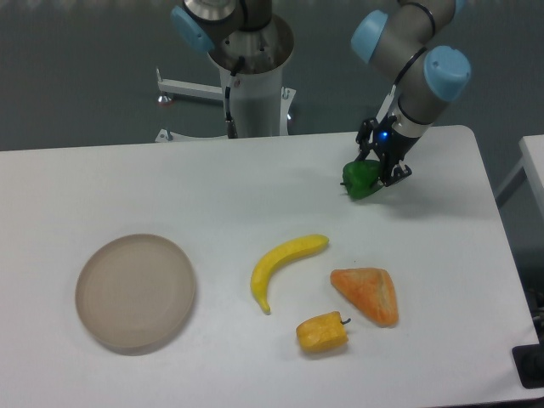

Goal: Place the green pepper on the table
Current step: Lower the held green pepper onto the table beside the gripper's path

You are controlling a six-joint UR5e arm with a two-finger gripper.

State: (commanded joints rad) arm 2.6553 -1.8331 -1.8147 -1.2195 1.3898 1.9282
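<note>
My gripper (380,163) sits in the upper right of the frame, near the far edge of the table (212,195), with my arm coming down to it from the top right. Its two fingers are clamped on the green pepper (361,178), which sticks out to the lower left of them. I cannot tell whether the pepper's underside touches the white surface.

Lower down, near the middle of the frame, a yellow banana (284,267) lies on the table. To its right lies an orange wedge-shaped piece (367,294), and just below the two rests a yellow-orange pepper (323,332) with a dark stem. A round beige plate (136,292) sits at the lower left, well apart from the rest.
</note>
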